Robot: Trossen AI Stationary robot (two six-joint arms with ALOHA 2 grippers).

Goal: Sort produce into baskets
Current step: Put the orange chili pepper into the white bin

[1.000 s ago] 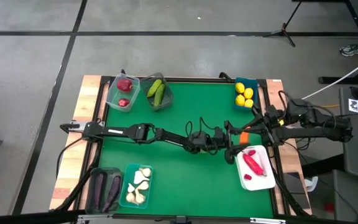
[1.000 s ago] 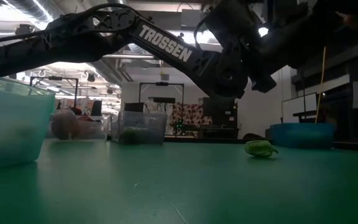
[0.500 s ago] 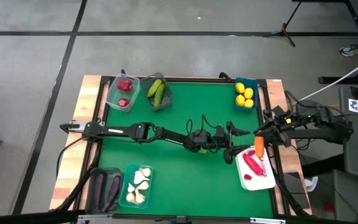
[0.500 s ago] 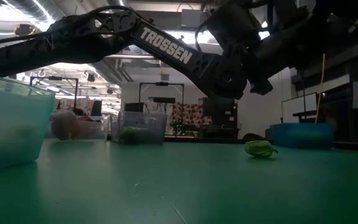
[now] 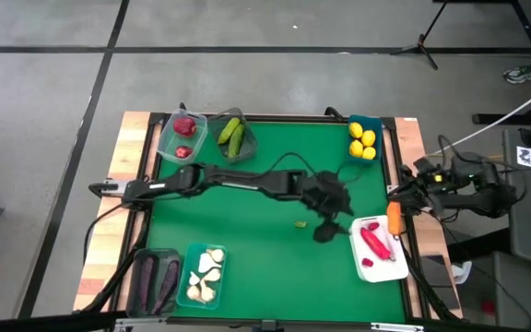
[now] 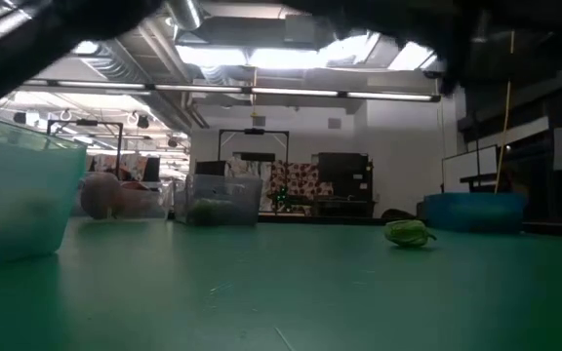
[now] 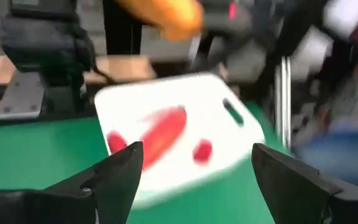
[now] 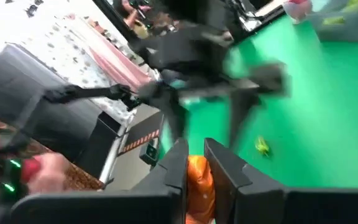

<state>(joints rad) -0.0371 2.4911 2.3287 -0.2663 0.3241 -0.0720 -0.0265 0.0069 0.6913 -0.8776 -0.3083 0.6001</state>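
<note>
An orange carrot [image 5: 395, 219] is held in the closed right claw [image 8: 196, 163], at the table's right edge just beside the white tray [image 5: 390, 267] that carries red peppers [image 5: 372, 242]. The toy is judged light, rigid and smooth, so slip is likely; a grip across its thick middle is advised. The left claw [image 7: 194, 180] stands open and empty above the green table [image 5: 275, 267], near a small green piece [image 5: 300, 223].

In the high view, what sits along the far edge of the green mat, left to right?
Clear tub with red round fruits → smoky grey tub with green cucumbers → blue tub with yellow lemons.
</note>
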